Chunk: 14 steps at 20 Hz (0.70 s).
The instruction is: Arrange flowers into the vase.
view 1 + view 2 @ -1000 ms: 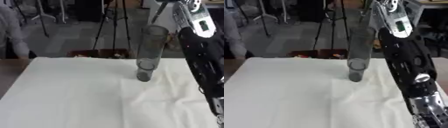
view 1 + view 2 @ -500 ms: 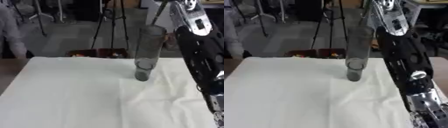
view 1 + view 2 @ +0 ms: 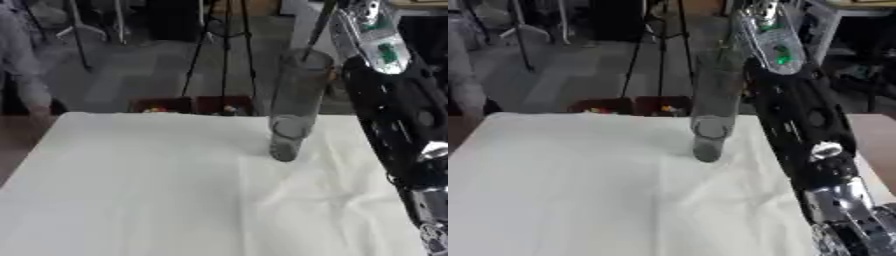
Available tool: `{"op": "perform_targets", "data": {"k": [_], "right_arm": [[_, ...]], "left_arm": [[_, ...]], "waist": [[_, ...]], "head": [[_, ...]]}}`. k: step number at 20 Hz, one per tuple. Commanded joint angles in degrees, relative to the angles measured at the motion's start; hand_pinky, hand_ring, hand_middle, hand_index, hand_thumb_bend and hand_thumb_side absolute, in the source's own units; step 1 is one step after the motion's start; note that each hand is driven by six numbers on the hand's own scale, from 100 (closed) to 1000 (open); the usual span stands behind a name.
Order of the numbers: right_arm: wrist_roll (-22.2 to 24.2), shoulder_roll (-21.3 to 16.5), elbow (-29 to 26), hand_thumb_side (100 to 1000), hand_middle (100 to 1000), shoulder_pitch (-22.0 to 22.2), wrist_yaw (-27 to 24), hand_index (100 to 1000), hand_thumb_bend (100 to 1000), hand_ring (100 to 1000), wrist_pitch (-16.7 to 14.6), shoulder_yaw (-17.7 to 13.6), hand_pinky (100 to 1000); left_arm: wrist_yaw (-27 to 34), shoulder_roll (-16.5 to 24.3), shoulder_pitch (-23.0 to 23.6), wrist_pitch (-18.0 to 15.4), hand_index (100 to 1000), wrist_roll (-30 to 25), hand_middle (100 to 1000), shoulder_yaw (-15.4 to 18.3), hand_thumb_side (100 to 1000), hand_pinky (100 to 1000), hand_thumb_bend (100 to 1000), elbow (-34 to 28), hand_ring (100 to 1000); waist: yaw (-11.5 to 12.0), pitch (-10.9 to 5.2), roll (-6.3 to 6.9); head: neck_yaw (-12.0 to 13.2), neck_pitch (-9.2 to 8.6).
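Standing upright on wrinkled white cloth (image 3: pixel 157 190), tall clear cylindrical vase (image 3: pixel 293 107); hand state: cannot tell

The robot's right arm (image 3: pixel 798 115) fills the right side of both views, rising from the lower right corner up to the top edge. It is black along most of its length, with silver joints low down and a silver section carrying a green light near the top. The right robot hand lies beyond the top edge, out of sight. No left arm shows
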Motion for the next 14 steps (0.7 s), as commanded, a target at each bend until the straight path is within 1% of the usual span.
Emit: {"op": "perform_targets", "data": {"k": [1,7,9,12,14], "right_arm": [[0.2,-0.3,0.8,235,100,-1.7,1.6,100,290,100,0.7,0.0,100],[0.5,0.5,3.5,253,100,-2.0,3.2,100,314,100,1.1,0.2,113],[-0.2,0.6,4.0,327,100,-2.0,3.8,114,363,100,1.5,0.2,151],[-1.4,0.6,4.4,374,100,-2.0,4.9,147,388,100,2.7,0.3,195],[-1.9,0.6,4.6,413,100,-2.0,5.8,167,400,128,3.6,0.3,215]], "left_arm": [[0.3,2.0,-0.8,0.0,970,-0.1,945,0.3,1000,797,100,-0.8,936],[0.3,2.0,-0.8,0.0,970,-0.1,945,0.4,1000,796,100,-0.8,936],[0.4,2.0,-0.7,0.0,970,-0.1,945,0.4,1000,795,100,-0.8,936],[0.4,1.9,-0.7,0.0,970,0.0,945,0.4,1000,794,100,-0.8,936],[0.4,1.9,-0.7,0.0,970,0.0,945,0.4,1000,793,100,-0.8,936]], "waist": [[0.2,-0.13,-0.72],[0.3,-0.03,-0.83],[0.4,-0.03,-0.88],[0.4,-0.05,-0.97],[0.4,-0.06,-0.99]], "head": [[-0.4,-0.12],[-0.4,-0.25],[-0.4,-0.28],[-0.3,-0.34],[-0.2,-0.41]]}}
